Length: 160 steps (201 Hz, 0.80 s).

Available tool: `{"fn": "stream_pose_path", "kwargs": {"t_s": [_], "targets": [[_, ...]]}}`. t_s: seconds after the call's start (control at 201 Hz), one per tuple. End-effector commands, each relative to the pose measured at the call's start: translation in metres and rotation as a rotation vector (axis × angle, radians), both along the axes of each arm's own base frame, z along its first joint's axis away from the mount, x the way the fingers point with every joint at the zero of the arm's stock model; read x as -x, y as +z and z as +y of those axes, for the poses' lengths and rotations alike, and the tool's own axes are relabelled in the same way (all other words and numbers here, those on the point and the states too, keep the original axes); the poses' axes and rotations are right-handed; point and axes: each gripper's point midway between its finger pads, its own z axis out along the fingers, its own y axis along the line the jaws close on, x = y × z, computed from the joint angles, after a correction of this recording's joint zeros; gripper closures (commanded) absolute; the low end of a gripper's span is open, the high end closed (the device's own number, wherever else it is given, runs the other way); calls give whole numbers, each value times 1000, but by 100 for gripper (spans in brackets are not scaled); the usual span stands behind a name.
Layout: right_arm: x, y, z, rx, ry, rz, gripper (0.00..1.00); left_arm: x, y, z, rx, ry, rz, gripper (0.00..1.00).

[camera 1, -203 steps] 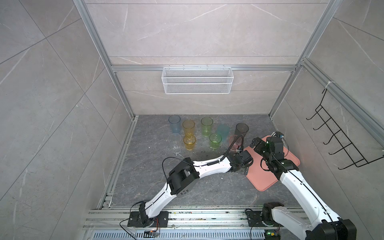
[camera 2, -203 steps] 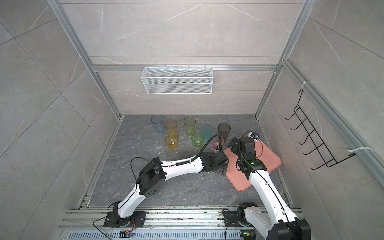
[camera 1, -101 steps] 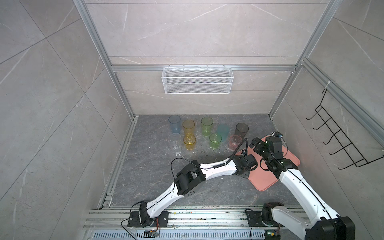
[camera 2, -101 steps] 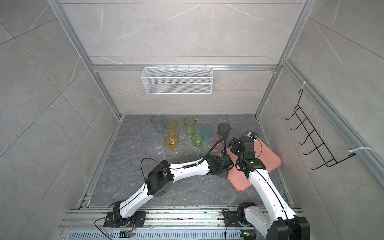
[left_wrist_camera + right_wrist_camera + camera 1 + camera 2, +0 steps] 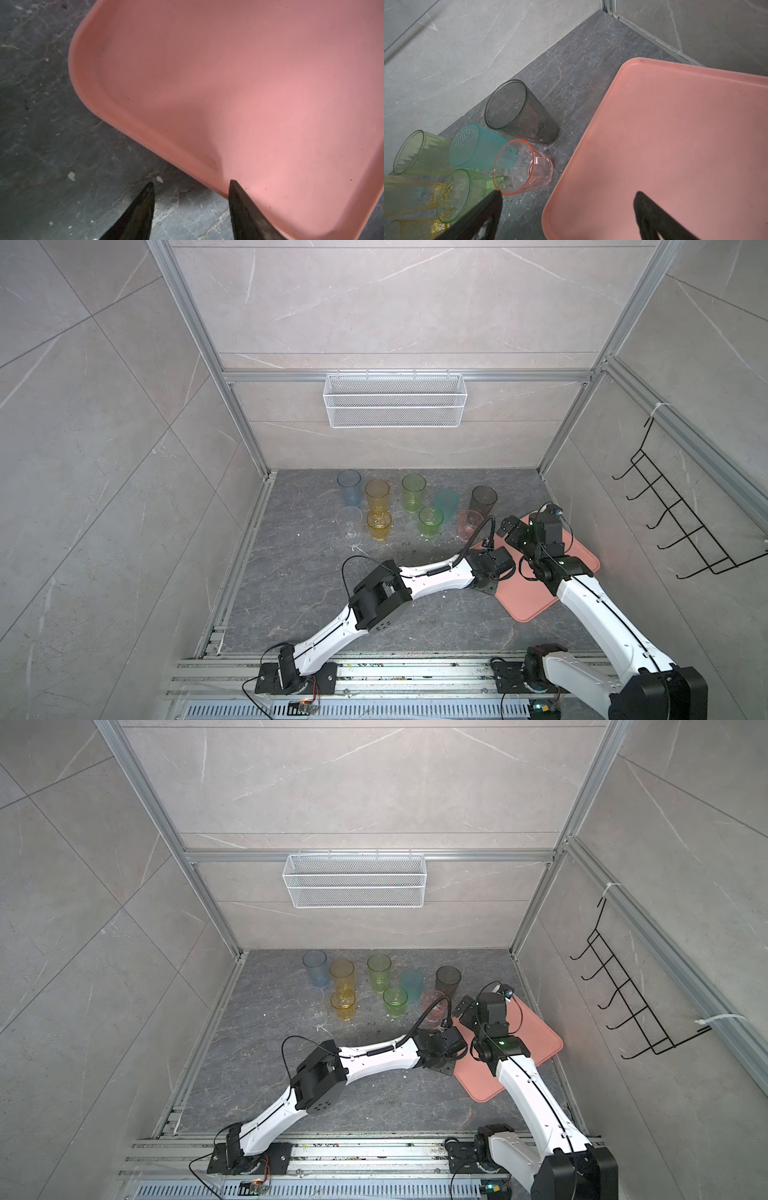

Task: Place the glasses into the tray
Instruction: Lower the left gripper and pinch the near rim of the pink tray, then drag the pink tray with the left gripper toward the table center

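Tray positioning, apparently: the left hand (image 5: 191,182), half spread, is straddling the rim of the empty tray (image 5: 228,83), which is lying by the desk's (image 5: 316,572) right edge, long axis diagonal. The right hand (image 5: 568,193) is hovering, spread wide. The glasses (image 5: 430,522) are standing mouths-up near the back edge. The next move calls for a firm rim pinch.

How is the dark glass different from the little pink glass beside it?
The dark glass is smoky grey; the pink glass is pale pink with an orange rim. The dark glass is tall; the pink glass is short. Both are see-through, upright, and standing outside the tray.
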Motion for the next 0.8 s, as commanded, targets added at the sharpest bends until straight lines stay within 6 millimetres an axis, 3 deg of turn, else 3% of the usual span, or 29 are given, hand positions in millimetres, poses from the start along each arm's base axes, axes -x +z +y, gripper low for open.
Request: {"fn": "stream_pose_path", "kwargs": {"t_s": [0.0, 0.378, 0.792], "targets": [[-1, 3, 1, -11, 2, 8, 0, 5, -13, 4, -37, 13, 37, 43], [-2, 0, 2, -13, 6, 18, 0, 4, -13, 7, -61, 20, 36, 55], [-3, -2, 3, -17, 14, 30, 0, -6, -13, 55, -101, 124, 46, 72]]}}
